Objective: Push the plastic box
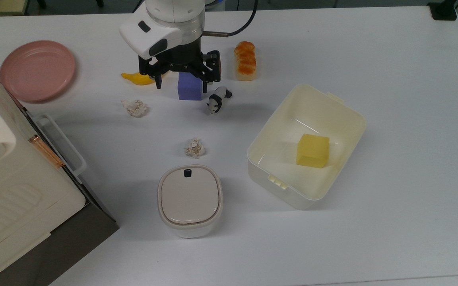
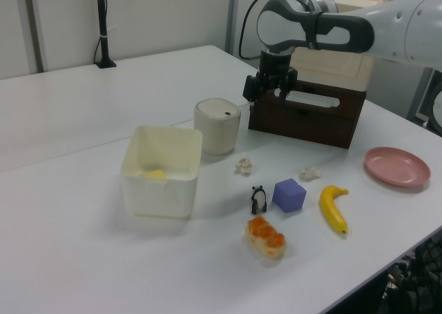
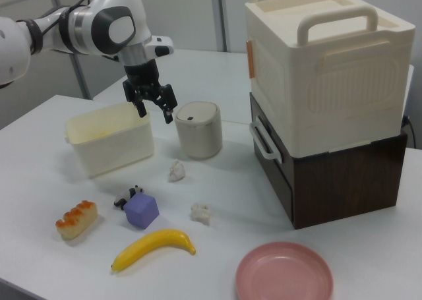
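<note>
Top view: gripper [image 1: 180, 81] hangs above the purple cube [image 1: 189, 88], fingers spread, nothing held. Plastic box [image 1: 338, 105] sits well off to the gripper's right in the top view, yellow block [image 1: 312, 150] inside; no contact, so the push looks not started.

Left view: gripper [image 2: 268, 91] high above the table, released; box [image 2: 163, 170] low to its left, well apart.

Right view: gripper [image 3: 155, 106] empty and open, above and just right of the box [image 3: 111, 143]. Approach and the push itself remain.
</note>
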